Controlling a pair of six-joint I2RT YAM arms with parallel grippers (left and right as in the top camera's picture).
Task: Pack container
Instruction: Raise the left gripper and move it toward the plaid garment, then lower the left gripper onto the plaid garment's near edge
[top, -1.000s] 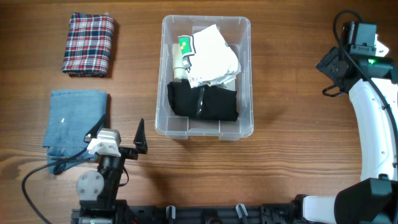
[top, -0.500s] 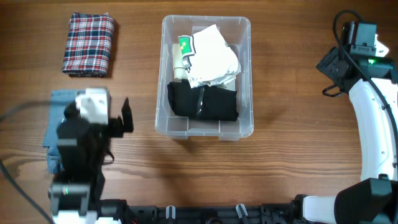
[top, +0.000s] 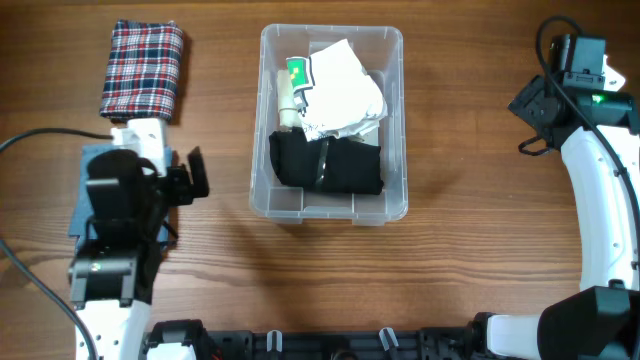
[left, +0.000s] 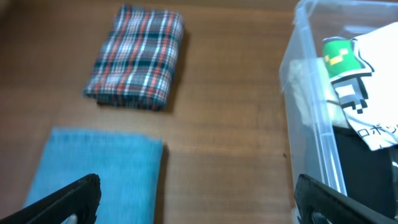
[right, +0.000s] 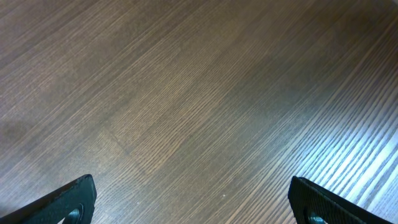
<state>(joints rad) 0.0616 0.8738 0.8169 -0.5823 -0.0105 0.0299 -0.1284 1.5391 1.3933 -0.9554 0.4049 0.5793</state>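
Note:
The container (top: 395, 120), a clear plastic bin, stands at the middle of the table. Inside lie a black garment (top: 325, 163), a white garment (top: 345, 95) and a rolled cream cloth. In the left wrist view the container's wall (left: 311, 106) runs down the right side. My left gripper (top: 158, 178) hangs open over a folded blue cloth (top: 77, 210), left of the container. Its jaws (left: 196, 202) stand wide with nothing between them, and the blue cloth (left: 93, 168) lies under the left one. My right gripper (right: 193, 199) is open above bare wood.
A folded plaid cloth (top: 143, 72) lies at the back left, beyond the blue one, and appears as the plaid cloth (left: 137, 56) ahead of the left gripper. The right arm (top: 600, 170) stands along the table's right edge, well away from the container.
The left arm has swung from the front edge toward the back and now covers most of the blue cloth. Right arm and container contents are unchanged.

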